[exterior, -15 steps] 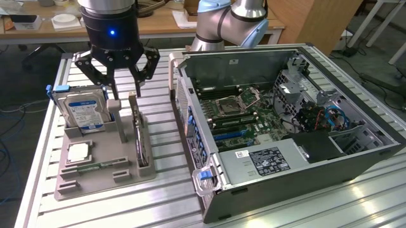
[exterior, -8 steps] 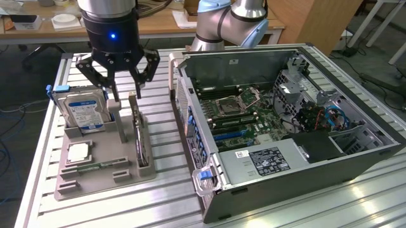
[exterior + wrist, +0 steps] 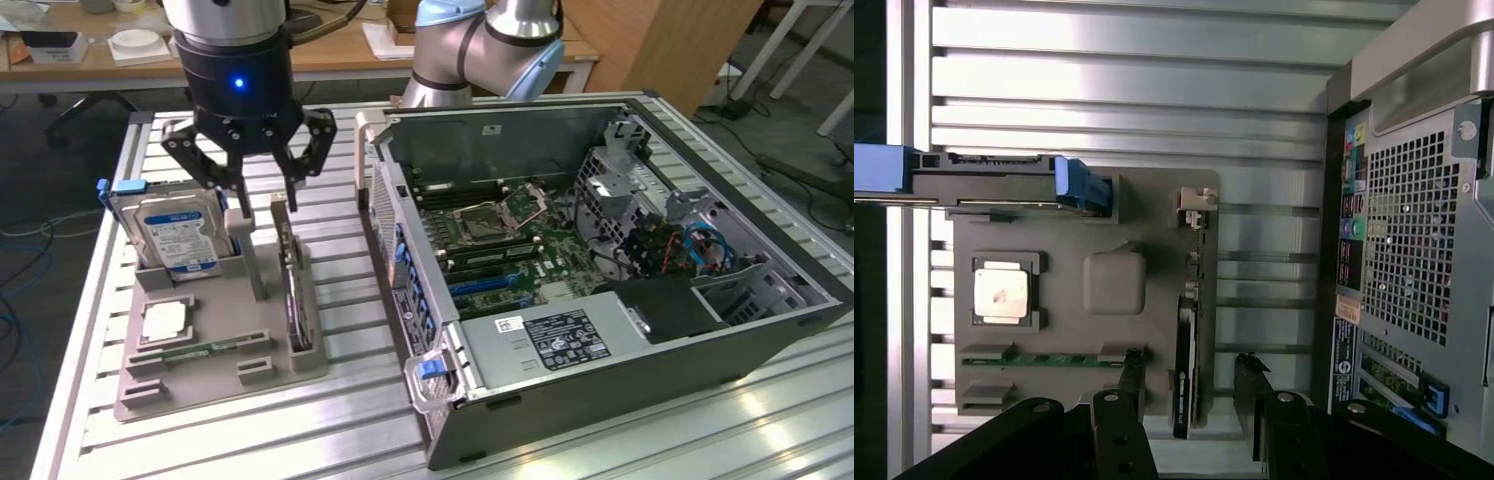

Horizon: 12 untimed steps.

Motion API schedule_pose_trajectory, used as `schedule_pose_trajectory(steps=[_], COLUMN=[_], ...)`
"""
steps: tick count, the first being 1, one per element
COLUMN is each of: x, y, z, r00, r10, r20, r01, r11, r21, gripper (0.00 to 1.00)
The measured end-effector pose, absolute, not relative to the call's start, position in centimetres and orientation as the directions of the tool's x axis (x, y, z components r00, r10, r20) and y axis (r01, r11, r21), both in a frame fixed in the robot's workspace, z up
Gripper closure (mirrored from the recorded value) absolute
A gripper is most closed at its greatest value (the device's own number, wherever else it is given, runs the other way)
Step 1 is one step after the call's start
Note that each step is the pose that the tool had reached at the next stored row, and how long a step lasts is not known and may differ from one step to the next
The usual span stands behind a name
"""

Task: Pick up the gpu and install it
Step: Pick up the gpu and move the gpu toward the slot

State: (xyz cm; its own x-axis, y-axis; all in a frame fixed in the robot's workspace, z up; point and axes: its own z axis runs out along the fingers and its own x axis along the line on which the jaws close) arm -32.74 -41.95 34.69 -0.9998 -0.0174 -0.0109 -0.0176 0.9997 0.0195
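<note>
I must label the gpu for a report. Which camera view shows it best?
The exterior view: the gpu stands on its edge in the grey tray, and its long side face shows. The wrist view sees the gpu edge-on from above, as a thin dark strip.

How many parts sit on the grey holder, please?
4: the hard drive upright at the holder's back end in the exterior view; the gpu on edge along the side facing the case; the CPU flat before the drive; the memory stick on edge before the CPU.
</note>
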Motion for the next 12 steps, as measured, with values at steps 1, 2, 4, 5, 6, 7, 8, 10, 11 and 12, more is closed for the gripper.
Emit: schedule_pose_trajectory(steps=[1, 2, 4, 5, 6, 7, 8, 10, 11, 12], x=[-32.74, -32.74, -32.74, -32.74, -32.74, -32.74, -32.74, -32.74, -32.74, -32.74], y=[-41.95, -41.95, -41.95, -41.95, -41.95, -41.95, -41.95, -41.95, -41.95, -41.95], z=[34.63, 34.57, 34.47, 34.42, 34.37, 34.32, 34.26, 34.13, 34.07, 34.02], r00=[-1.000, -1.000, -1.000, -1.000, -1.000, -1.000, -1.000, -1.000, -1.000, -1.000], r10=[-0.017, -0.017, -0.017, -0.017, -0.017, -0.017, -0.017, -0.017, -0.017, -0.017], r20=[-0.011, -0.011, -0.011, -0.011, -0.011, -0.011, -0.011, -0.011, -0.011, -0.011], r01=[-0.018, -0.018, -0.018, -0.018, -0.018, -0.018, -0.018, -0.018, -0.018, -0.018], r11=[1.000, 1.000, 1.000, 1.000, 1.000, 1.000, 1.000, 1.000, 1.000, 1.000], r21=[0.020, 0.020, 0.020, 0.020, 0.020, 0.020, 0.019, 0.020, 0.020, 0.020], gripper=[0.51, 0.51, 0.51, 0.51, 0.51, 0.51, 0.51, 0.51, 0.51, 0.51])
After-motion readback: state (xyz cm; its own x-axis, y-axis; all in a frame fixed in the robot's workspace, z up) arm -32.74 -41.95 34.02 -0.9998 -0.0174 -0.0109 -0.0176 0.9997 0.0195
